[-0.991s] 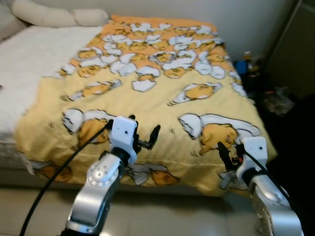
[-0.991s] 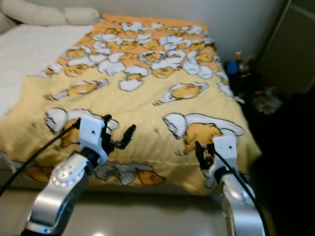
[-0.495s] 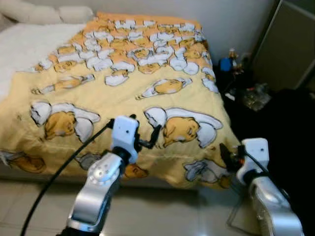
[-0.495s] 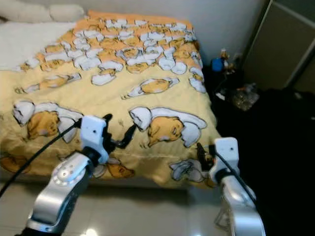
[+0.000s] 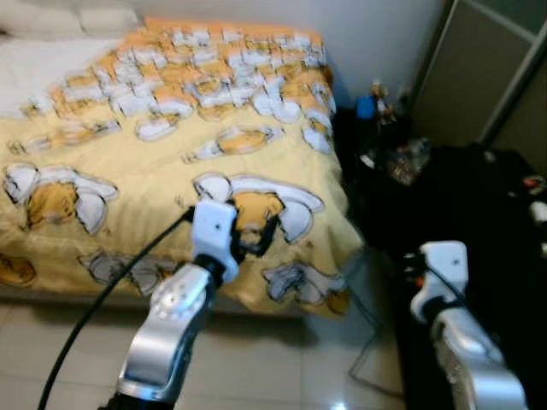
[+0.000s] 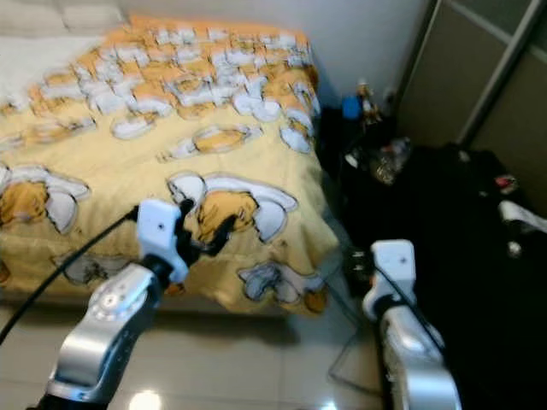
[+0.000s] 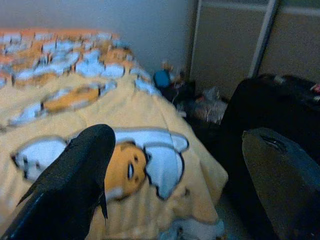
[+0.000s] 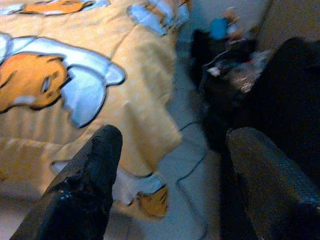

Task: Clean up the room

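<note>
Clutter of small bottles and wrappers (image 5: 389, 154) is heaped on the floor beside the yellow cartoon-print bed (image 5: 171, 162), at one o'clock. Right hand (image 8: 170, 165), nearer, and left hand (image 7: 175, 165) are held wide, empty.

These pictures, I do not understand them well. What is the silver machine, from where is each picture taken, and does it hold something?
It is a humanoid robot that walks through a home to tidy it. Two pictures come from the two eyes of a camera on its head, looking forward and down at its own silver arms. The other two come from cameras on its wrists, each looking along that tool's two black fingers.

The left tool is raised in front of a bed covered by a yellow cartoon blanket. The right tool is over the floor beside a large black object, perhaps luggage. Both tools are open and hold nothing. A thin cable lies on the floor, and small clutter sits in the corner.
</note>
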{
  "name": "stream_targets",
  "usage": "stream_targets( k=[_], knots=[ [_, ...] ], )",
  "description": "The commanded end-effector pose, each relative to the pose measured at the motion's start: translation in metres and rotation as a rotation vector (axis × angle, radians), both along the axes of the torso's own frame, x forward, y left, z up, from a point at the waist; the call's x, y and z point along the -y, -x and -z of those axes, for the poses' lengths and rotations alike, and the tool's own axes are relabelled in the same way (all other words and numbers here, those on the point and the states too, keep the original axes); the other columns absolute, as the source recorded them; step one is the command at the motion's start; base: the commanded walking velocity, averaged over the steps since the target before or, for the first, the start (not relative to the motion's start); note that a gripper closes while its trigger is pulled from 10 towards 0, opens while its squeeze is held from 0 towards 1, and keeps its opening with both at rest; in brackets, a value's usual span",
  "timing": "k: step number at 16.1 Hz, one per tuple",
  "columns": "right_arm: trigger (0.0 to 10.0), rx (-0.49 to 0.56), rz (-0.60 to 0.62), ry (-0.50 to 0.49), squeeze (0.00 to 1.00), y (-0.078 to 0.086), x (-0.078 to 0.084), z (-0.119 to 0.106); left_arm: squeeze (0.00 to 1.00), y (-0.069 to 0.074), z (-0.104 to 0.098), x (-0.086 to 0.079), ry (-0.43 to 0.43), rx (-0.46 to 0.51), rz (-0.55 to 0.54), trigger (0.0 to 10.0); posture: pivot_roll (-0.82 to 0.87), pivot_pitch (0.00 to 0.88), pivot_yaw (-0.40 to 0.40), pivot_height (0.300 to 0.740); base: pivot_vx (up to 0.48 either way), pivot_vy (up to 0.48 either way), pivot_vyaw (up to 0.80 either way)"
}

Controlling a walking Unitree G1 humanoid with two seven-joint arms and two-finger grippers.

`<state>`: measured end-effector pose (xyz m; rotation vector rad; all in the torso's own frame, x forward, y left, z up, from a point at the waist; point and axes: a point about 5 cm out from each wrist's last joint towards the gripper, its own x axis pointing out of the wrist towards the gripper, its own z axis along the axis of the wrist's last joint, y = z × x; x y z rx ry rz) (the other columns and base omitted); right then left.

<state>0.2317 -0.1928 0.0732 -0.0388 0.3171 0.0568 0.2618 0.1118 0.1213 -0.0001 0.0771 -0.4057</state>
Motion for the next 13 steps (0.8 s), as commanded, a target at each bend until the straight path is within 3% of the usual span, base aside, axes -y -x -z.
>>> stream_targets(
  k=[1, 13],
  knots=[
    [10.0, 0.005, 0.007, -0.024, 0.0, -0.0008, -0.0016, -0.0035, 0.0, -0.0019, -0.0012, -0.0021, -0.006, 0.002, -0.002, 10.0, -0.13, 0.0, 0.04, 0.74, 0.0, 0.0, -0.79],
    [10.0, -0.005, 0.001, -0.024, 0.0, -0.0038, -0.0036, -0.0069, 0.0, -0.0042, -0.0044, -0.0055, -0.007, 0.016, -0.001, 10.0, -0.13, 0.0, 0.025, 0.74, 0.0, 0.0, -0.79]
  ],
)
